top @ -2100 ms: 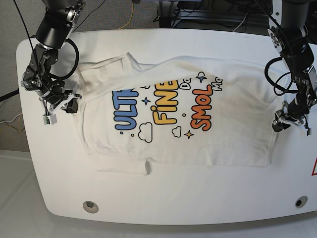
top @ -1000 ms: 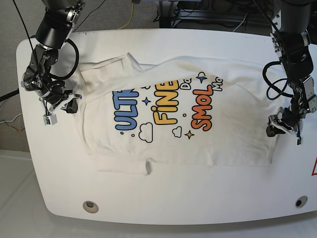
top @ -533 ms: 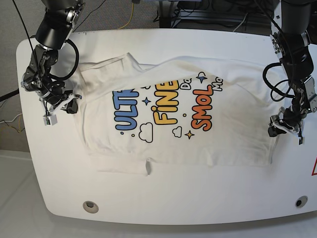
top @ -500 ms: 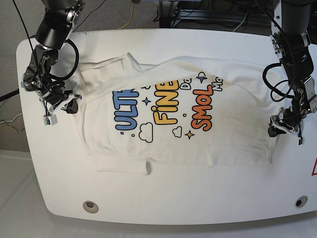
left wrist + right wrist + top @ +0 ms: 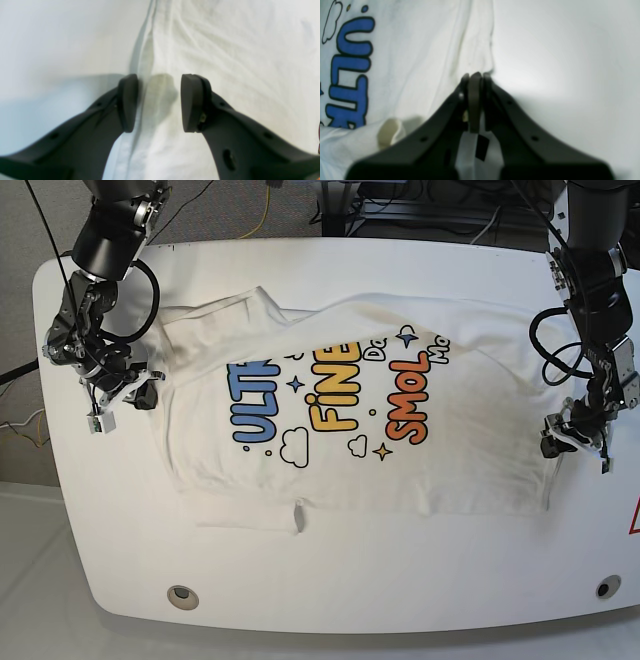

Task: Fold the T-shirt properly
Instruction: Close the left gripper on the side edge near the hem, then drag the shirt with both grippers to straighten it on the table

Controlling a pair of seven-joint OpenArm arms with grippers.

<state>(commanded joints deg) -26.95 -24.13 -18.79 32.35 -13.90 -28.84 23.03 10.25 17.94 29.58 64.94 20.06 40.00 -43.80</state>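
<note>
The left claw [image 5: 160, 103], fingers apart, straddles the edge (softly ridged) of the T-shirt [image 5: 330, 440].

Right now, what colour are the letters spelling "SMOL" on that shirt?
The "SMOL" letters are orange-red with dark outlines, seen best in the base view.

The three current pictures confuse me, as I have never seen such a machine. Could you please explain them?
The base view looks down on a white table with two black robot arms. The other two pictures come from cameras on the wrists.

A white shirt with a colourful print lies there, partly folded over itself.

The right end effector, on the left of the base view, is closed at the shirt's edge and seems to pinch it. The left end effector is open, its fingers on either side of the other edge, so it holds nothing firmly.
</note>
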